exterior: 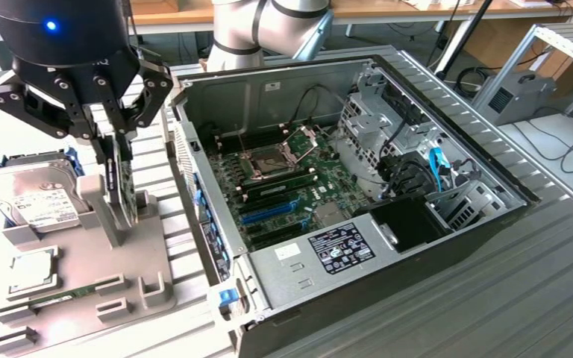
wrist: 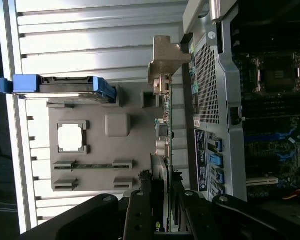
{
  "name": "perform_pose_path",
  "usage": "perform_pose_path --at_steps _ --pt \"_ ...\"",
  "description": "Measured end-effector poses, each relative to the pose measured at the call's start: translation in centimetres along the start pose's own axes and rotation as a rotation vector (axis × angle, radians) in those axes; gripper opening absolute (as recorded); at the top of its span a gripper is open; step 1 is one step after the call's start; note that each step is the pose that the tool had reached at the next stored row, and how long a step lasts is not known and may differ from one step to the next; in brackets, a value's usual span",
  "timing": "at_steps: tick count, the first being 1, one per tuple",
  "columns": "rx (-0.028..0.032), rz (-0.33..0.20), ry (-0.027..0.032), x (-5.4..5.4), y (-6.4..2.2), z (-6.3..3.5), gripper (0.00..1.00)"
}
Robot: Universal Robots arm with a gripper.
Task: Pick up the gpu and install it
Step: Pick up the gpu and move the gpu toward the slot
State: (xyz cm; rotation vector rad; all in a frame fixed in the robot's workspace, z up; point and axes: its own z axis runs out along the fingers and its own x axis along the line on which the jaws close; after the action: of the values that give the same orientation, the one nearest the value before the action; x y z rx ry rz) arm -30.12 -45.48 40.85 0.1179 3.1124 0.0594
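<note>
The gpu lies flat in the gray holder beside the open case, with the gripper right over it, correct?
Not quite. The gpu stands on edge, not flat, in the gray holder beside the open case, with the gripper right over it. The exterior view shows this.

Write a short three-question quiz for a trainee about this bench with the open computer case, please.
1. Fill in: the silver hard drive with white label sits in a ___ carrier.
2. True or false: the thin green graphics card with silver bracket stands on edge in the grey plastic holder, outside the open black computer case.
3. Which is nearest the black gripper? A) hard drive B) graphics card C) narrow green RAM stick.
Key: 1 blue; 2 true; 3 B.
</note>
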Motion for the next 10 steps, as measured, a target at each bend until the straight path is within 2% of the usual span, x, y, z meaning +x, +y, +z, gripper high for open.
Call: perform_pose_path --at_steps 10 --pt "0.0000 0.000 0.0001 -0.01 0.02 -0.44 0.26"
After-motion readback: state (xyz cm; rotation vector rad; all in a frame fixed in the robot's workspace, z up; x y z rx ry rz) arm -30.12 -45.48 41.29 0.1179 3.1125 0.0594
